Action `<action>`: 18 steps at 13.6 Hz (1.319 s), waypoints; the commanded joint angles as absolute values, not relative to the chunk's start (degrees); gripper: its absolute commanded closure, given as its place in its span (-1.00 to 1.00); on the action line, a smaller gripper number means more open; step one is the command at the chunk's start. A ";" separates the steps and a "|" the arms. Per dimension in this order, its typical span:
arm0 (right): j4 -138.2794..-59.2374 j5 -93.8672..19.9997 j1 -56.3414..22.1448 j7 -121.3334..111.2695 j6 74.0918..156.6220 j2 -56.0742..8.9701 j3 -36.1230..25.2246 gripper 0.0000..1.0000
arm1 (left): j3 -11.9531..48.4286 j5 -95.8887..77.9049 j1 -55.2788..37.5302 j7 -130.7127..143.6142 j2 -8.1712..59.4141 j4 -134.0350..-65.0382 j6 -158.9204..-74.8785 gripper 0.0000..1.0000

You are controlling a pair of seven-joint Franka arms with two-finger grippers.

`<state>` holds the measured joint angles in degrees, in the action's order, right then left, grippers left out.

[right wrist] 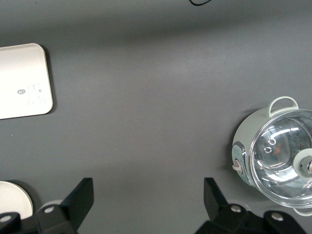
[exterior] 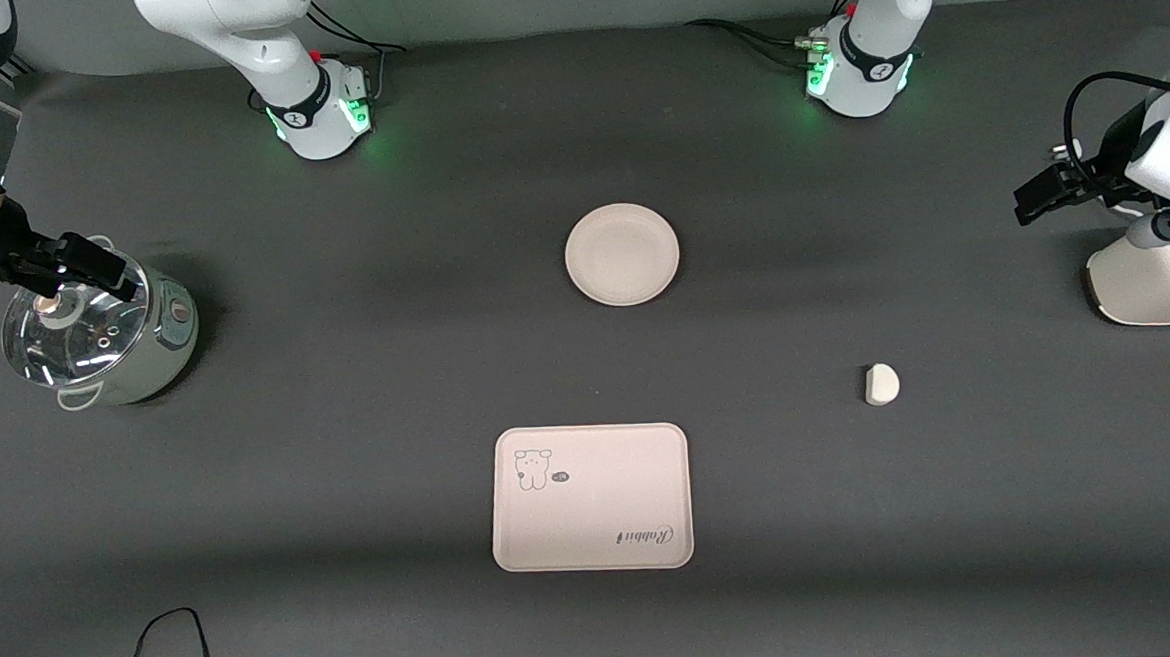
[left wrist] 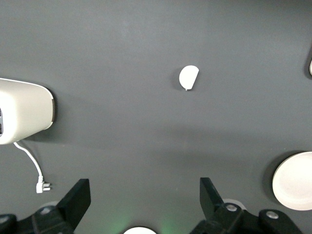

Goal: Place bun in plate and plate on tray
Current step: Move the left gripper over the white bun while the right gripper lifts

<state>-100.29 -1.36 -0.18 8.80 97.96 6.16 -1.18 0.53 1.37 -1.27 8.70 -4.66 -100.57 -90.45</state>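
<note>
The small white half-round bun [exterior: 881, 384] lies on the grey table toward the left arm's end; it also shows in the left wrist view [left wrist: 188, 77]. The round cream plate [exterior: 622, 253] sits empty mid-table, farther from the front camera than the cream tray [exterior: 592, 497] with its animal drawing. The plate's edge [left wrist: 294, 181] shows in the left wrist view, the tray [right wrist: 24, 80] in the right wrist view. My left gripper [exterior: 1037, 197] is open and empty, high over the table's left-arm end. My right gripper [exterior: 81, 267] is open and empty above the pot.
A pale green pot with a glass lid [exterior: 100, 337] stands at the right arm's end, also in the right wrist view [right wrist: 280, 156]. A cream appliance [exterior: 1155, 282] with a white cord stands at the left arm's end. A black cable [exterior: 166, 651] lies near the front edge.
</note>
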 commanded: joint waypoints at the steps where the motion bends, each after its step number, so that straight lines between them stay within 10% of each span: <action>1: -101.42 -1.23 0.18 10.37 98.70 7.47 -0.88 -1.00 | 0.35 0.62 -0.79 2.05 -0.38 -96.35 -87.99 -1.00; 11: -107.22 -1.49 -0.62 10.46 97.73 9.40 -0.36 -1.00 | 0.97 0.44 -1.93 1.41 19.94 -88.59 -97.37 -1.00; 18: -110.74 -2.37 -0.88 10.46 98.53 9.23 1.49 -1.00 | 1.05 0.53 -3.95 0.79 24.51 -104.49 -121.53 -1.00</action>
<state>-108.77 -1.54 -0.43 9.15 97.79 7.60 0.66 1.66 0.95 -2.94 2.02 24.99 -99.82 -116.59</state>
